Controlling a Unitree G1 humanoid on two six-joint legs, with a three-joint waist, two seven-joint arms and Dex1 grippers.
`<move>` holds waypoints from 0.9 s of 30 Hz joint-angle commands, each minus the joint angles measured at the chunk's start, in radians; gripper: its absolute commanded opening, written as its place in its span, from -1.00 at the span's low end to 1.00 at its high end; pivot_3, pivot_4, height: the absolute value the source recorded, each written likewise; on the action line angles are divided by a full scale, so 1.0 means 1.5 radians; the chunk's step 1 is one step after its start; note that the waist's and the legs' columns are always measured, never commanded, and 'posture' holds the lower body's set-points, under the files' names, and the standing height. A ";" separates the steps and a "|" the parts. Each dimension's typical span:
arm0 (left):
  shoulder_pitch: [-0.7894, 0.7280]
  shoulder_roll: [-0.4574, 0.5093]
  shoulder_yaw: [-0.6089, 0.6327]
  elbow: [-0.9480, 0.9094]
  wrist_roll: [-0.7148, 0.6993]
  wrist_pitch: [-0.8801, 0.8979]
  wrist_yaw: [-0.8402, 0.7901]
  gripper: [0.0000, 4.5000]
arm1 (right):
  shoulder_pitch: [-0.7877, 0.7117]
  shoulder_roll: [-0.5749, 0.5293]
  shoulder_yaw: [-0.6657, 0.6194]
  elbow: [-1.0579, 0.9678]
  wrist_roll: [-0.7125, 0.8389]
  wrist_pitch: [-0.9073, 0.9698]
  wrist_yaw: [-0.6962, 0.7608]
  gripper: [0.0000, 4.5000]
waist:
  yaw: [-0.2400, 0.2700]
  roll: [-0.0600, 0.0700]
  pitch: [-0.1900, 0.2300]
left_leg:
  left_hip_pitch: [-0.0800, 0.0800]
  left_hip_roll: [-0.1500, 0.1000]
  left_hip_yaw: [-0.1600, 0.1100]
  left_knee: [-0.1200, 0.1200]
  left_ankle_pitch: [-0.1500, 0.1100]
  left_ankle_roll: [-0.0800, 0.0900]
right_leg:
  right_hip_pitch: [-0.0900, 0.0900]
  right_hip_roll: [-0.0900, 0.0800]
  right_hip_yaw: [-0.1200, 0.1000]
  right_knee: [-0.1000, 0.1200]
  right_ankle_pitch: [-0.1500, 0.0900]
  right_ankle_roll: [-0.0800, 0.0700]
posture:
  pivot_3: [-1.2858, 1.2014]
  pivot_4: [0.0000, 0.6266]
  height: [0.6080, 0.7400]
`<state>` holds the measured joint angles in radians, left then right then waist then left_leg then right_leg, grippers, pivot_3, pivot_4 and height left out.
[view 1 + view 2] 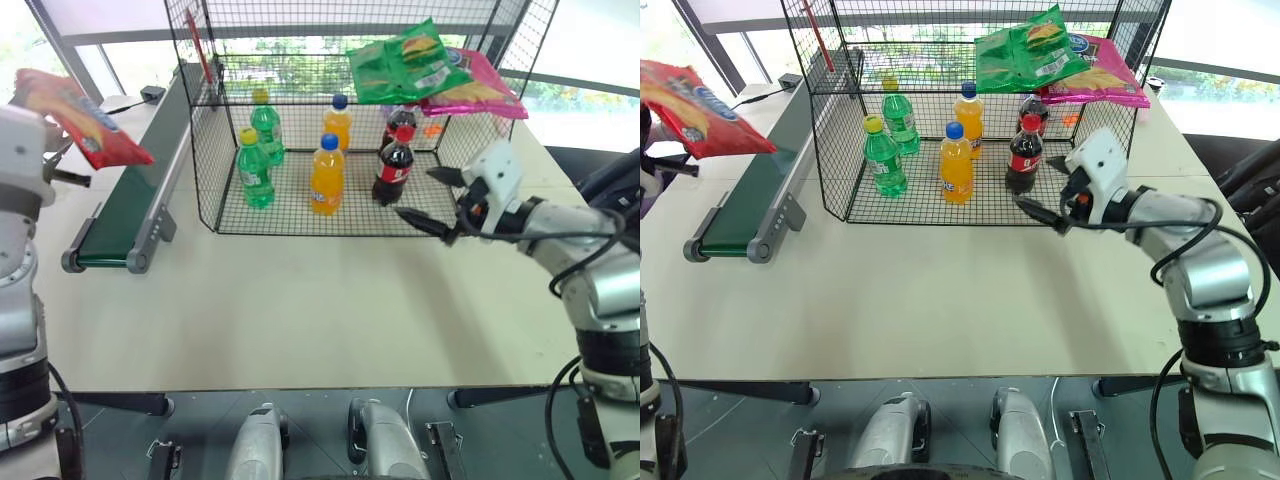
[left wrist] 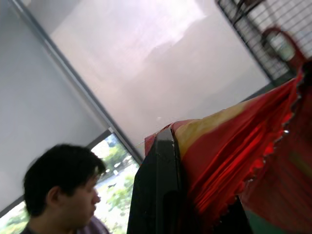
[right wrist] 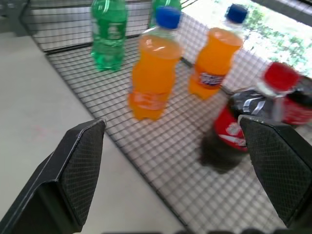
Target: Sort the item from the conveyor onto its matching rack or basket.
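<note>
Left eye view: cream table (image 1: 300,300) beside bright windows (image 1: 300,60).

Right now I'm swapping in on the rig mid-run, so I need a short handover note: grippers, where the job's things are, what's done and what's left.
Left gripper: shut on the red snack bag, held up in the air above the near end of the conveyor.
Right gripper: open, empty, hovering at the cage's front right edge near the cola bottle.
Top shelf of the cage: green bag and pink bag lie on it, at its right side.
Done: the red bag is off the belt.
Left: carry it over to the top shelf, set it down, let go.
</note>
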<state>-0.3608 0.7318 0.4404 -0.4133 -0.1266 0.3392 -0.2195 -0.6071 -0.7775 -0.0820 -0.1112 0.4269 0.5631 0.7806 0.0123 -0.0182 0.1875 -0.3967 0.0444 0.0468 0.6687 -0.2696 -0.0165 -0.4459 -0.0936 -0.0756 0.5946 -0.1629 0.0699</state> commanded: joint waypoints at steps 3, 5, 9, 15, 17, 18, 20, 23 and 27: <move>-0.108 -0.048 -0.052 -0.115 -0.153 0.140 -0.018 -0.97 | -0.068 -0.029 -0.060 0.034 0.024 -0.011 0.031 1.00 | 0.002 -0.001 0.000 | 0.000 0.000 0.000 0.000 0.000 0.000 | 0.000 0.001 0.000 0.000 0.000 0.001 | 0.03 -0.52 1.00; -0.154 -0.071 -0.084 -0.111 -0.168 0.154 -0.020 -0.97 | -0.063 -0.033 -0.064 0.032 0.019 -0.012 0.031 1.00 | 0.001 -0.001 0.000 | 0.001 0.000 -0.001 0.000 0.000 0.000 | 0.001 0.001 0.000 0.000 0.000 0.001 | 0.03 -0.52 1.00; -0.218 -0.120 -0.134 -0.042 -0.160 0.113 -0.028 -0.97 | -0.035 -0.034 -0.078 0.001 0.019 0.000 0.018 1.00 | 0.000 -0.001 0.000 | 0.002 0.000 0.000 0.000 0.000 0.000 | 0.002 0.001 0.001 -0.001 0.000 0.001 | 0.03 -0.52 1.00; -0.335 -0.221 -0.196 0.204 -0.103 -0.088 -0.052 -0.97 | 0.013 -0.047 -0.124 -0.071 0.037 0.042 -0.014 1.00 | 0.002 -0.001 0.000 | 0.003 0.001 0.000 0.000 0.000 0.000 | 0.002 0.003 0.003 -0.001 0.000 0.001 | 0.03 -0.52 1.00; -0.375 -0.241 -0.201 0.288 -0.081 -0.154 -0.050 -0.97 | 0.026 -0.054 -0.141 -0.095 0.044 0.058 -0.022 1.00 | 0.002 -0.001 0.000 | 0.003 0.000 0.000 0.000 0.000 0.000 | 0.002 0.003 0.003 -0.001 -0.001 0.000 | 0.03 -0.52 1.00; -0.396 -0.248 -0.202 0.332 -0.068 -0.181 -0.044 -0.97 | 0.034 -0.058 -0.150 -0.106 0.047 0.065 -0.027 1.00 | 0.002 -0.001 0.000 | 0.003 0.000 0.000 0.000 0.000 0.000 | 0.002 0.003 0.003 -0.001 -0.001 0.000 | 0.03 -0.52 1.00; -0.423 -0.257 -0.199 0.398 -0.045 -0.233 -0.027 -0.97 | 0.049 -0.065 -0.166 -0.126 0.053 0.078 -0.036 1.00 | 0.000 -0.001 0.000 | 0.002 0.000 0.000 0.000 0.000 0.000 | 0.002 0.003 0.003 -0.002 0.000 0.000 | 0.03 -0.52 1.00; -0.444 -0.263 -0.187 0.457 -0.020 -0.286 0.007 -0.97 | 0.069 -0.072 -0.188 -0.150 0.061 0.094 -0.047 1.00 | 0.000 -0.001 0.000 | 0.002 0.001 0.000 -0.001 0.000 0.001 | 0.002 0.003 0.004 -0.002 0.000 0.001 | 0.03 -0.52 1.00; -0.444 -0.267 -0.175 0.497 -0.007 -0.320 0.049 -0.97 | 0.081 -0.076 -0.200 -0.166 0.071 0.108 -0.055 1.00 | 0.000 -0.002 0.001 | 0.002 0.001 0.001 -0.001 0.000 0.001 | 0.002 0.004 0.004 -0.002 0.000 0.001 | 0.03 -0.52 1.00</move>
<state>-0.9971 0.3298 0.1496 0.3400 -0.1531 -0.0989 -0.1828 -0.4792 -0.8740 -0.3405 -0.3221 0.5181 0.7243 0.7083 0.0125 -0.0205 0.1883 -0.3931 0.0460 0.0476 0.6673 -0.2699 -0.0156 -0.4432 -0.0881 -0.0694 0.5910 -0.1625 0.0711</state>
